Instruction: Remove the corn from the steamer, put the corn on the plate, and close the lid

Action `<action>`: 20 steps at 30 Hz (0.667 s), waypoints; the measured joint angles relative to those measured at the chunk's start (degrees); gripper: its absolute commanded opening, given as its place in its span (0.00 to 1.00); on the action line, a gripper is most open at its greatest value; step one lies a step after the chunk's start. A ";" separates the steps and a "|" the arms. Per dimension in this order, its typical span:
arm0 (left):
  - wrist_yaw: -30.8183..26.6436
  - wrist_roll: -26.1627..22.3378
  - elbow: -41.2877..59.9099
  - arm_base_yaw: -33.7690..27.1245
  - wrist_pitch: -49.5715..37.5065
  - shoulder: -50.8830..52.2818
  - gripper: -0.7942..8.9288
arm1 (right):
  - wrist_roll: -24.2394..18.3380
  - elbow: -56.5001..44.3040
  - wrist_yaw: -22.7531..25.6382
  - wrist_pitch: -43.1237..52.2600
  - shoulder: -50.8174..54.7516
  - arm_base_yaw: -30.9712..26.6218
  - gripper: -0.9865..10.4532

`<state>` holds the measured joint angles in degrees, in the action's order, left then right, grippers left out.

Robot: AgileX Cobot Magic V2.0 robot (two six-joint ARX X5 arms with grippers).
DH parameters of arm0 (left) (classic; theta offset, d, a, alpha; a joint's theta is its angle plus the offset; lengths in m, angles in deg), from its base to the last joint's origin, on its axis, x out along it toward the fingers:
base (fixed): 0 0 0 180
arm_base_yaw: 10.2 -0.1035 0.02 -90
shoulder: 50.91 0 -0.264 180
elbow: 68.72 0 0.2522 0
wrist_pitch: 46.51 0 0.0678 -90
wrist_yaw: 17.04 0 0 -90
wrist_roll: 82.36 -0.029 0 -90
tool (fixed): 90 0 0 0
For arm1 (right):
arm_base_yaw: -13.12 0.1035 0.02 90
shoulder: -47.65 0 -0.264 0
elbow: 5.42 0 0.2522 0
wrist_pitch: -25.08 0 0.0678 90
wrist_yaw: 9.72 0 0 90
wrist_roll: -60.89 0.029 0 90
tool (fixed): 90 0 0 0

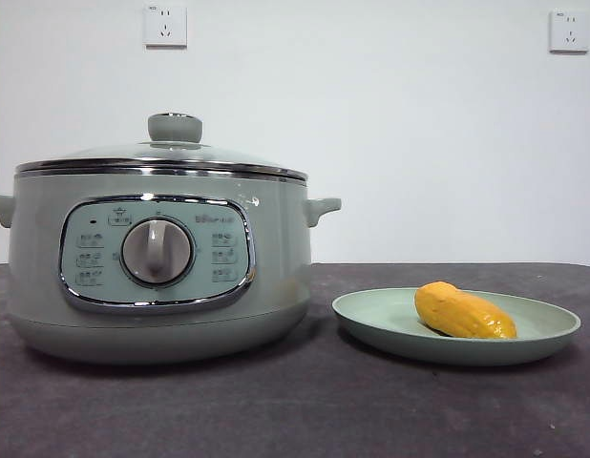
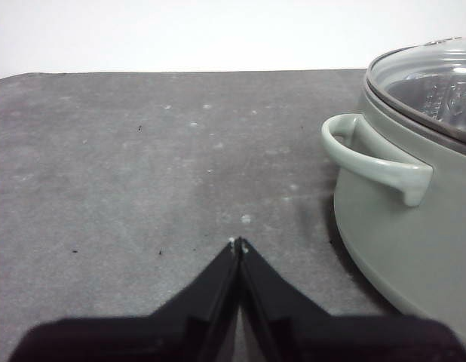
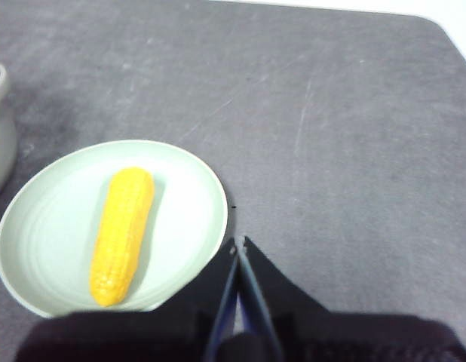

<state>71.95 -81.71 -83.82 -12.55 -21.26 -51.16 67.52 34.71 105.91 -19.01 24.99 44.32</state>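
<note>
End effectors closed (corn plated).

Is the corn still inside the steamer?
No, the front view shows the corn lying on the plate beside the steamer, whose lid is on.
</note>
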 measured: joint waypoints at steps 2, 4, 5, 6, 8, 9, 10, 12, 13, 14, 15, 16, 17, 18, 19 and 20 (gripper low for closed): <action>0.00 0.00 0.00 0.00 0.00 0.00 0.08 | 0.04 0.00 -0.02 -0.33 1.46 -1.70 0.09; 0.00 -0.02 0.00 0.00 0.00 0.00 0.08 | 0.63 -0.22 -0.76 0.13 3.06 -4.24 0.09; -0.02 0.00 0.00 0.00 0.00 0.00 0.08 | 1.22 -0.52 -2.01 0.39 4.31 -6.25 0.09; -0.02 0.00 0.00 0.00 0.00 0.00 0.08 | 1.64 -0.98 -3.50 0.55 5.60 -8.46 0.09; -0.02 0.00 0.00 0.00 0.00 0.00 0.08 | 1.92 -2.32 -7.39 1.66 8.15 -12.94 0.09; -0.02 0.00 0.00 0.00 0.00 0.00 0.08 | 1.90 -3.23 -9.75 2.27 9.42 -15.34 0.09; -0.02 0.00 0.00 0.00 0.00 0.00 0.08 | 1.81 -4.20 -11.63 2.91 10.49 -17.29 0.09; -0.02 0.00 0.00 0.00 0.00 0.00 0.08 | 1.22 -6.73 -16.41 3.50 13.11 -21.44 0.09; -0.02 0.00 0.00 0.00 0.00 0.00 0.08 | 0.87 -8.02 -18.56 3.80 14.27 -23.06 0.09; -0.04 0.00 0.00 0.00 0.00 0.00 0.08 | 0.33 -9.55 -20.94 4.28 15.58 -24.65 0.09; -0.02 -0.02 0.00 0.00 0.00 0.00 0.08 | -0.24 -11.06 -23.06 5.11 16.83 -25.88 0.09; -0.02 0.00 0.00 0.00 0.00 0.00 0.08 | -0.70 -12.33 -24.59 5.79 17.86 -26.64 0.09; -0.04 0.00 0.00 0.00 0.00 0.00 0.08 | -1.14 -13.77 -25.88 6.51 19.02 -27.26 0.09; -0.02 0.00 0.00 0.00 0.00 0.00 0.08 | -1.55 -15.15 -26.75 7.43 20.09 -27.63 0.09; -0.02 -0.02 0.00 0.00 0.00 0.00 0.08 | -1.75 -16.35 -27.06 8.39 20.87 -27.85 0.09; -0.02 0.00 0.00 0.00 0.00 0.00 0.08 | -1.95 -17.46 -27.15 8.96 21.59 -27.85 0.09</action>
<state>71.93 -81.71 -83.82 -12.55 -21.26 -51.16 65.58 17.25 78.77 -10.05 46.59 16.47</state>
